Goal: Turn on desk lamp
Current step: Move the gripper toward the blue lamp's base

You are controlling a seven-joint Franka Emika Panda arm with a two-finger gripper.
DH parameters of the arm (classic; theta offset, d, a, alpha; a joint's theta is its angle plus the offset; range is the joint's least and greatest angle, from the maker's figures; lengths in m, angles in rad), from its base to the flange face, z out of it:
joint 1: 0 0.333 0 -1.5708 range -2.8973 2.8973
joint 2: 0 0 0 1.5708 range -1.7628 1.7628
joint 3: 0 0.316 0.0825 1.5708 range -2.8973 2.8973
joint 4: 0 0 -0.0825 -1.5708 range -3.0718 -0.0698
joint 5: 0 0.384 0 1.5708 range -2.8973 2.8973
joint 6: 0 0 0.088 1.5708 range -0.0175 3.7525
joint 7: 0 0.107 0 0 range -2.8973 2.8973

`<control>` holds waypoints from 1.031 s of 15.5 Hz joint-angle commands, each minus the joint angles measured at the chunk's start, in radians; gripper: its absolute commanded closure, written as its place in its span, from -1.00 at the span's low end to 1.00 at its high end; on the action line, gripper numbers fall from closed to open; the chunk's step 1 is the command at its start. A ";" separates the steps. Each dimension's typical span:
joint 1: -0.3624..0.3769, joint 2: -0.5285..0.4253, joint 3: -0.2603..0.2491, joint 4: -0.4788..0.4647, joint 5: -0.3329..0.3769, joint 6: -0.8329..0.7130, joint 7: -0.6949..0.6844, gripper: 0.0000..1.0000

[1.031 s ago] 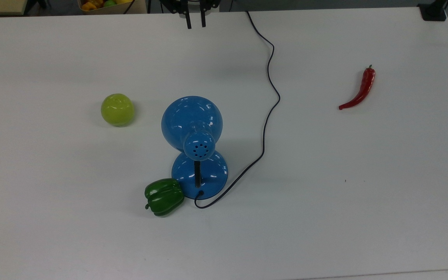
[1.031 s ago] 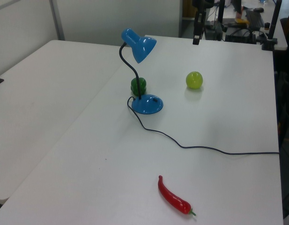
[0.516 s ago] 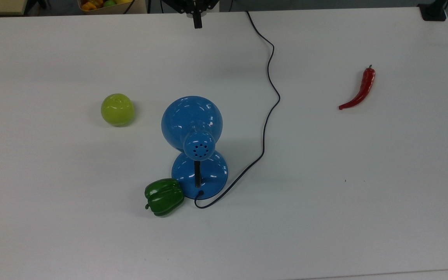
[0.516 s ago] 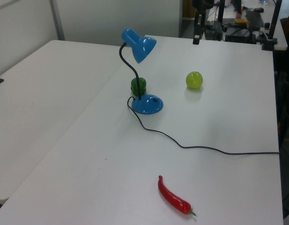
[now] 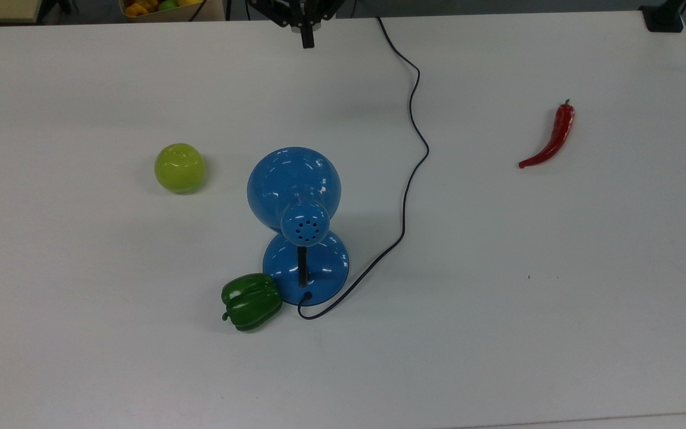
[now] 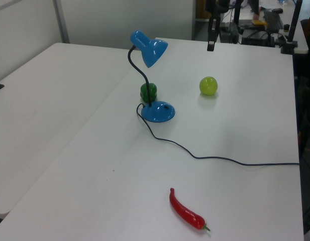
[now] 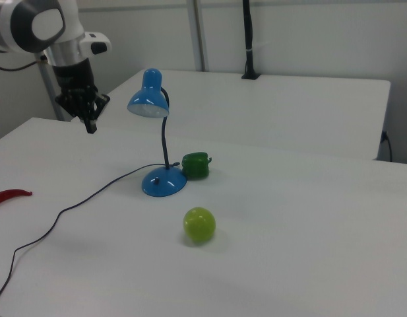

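The desk lamp (image 5: pixel 294 185) is glossy blue, with a dome shade (image 6: pixel 152 50) on a bent black neck and a round base (image 7: pixel 163 183) standing near the middle of the white table. Its thin dark cord (image 5: pixel 412 119) snakes off toward the top view's upper edge. My gripper (image 5: pixel 306 42) hangs high above the table's far edge in the top view, well away from the lamp, its two fingers pressed together with nothing between them. It also appears as the gripper (image 6: pixel 210 46) in the left view and the gripper (image 7: pixel 91 125) in the right view, left of the shade.
A green bell pepper (image 5: pixel 251 301) touches the lamp base. A yellow-green apple (image 5: pixel 180 168) lies to the top view's left of the shade, and a red chili (image 5: pixel 550 138) lies far right. A box of toy fruit (image 5: pixel 152 7) sits beyond the table edge.
The gripper's fingers, apart one second ago, have come together, and the gripper has dropped slightly. The lamp and other objects have not moved.
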 commanded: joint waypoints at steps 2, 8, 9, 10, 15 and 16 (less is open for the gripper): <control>0.002 0.000 0.004 -0.100 0.022 0.096 -0.011 1.00; -0.002 0.018 0.004 -0.174 0.020 0.205 -0.008 1.00; -0.002 0.020 0.004 -0.186 0.020 0.228 -0.003 1.00; -0.002 0.024 0.004 -0.195 0.019 0.247 0.008 1.00; 0.004 0.063 0.004 -0.243 0.008 0.346 0.015 1.00; 0.004 0.067 0.004 -0.249 0.006 0.366 0.020 1.00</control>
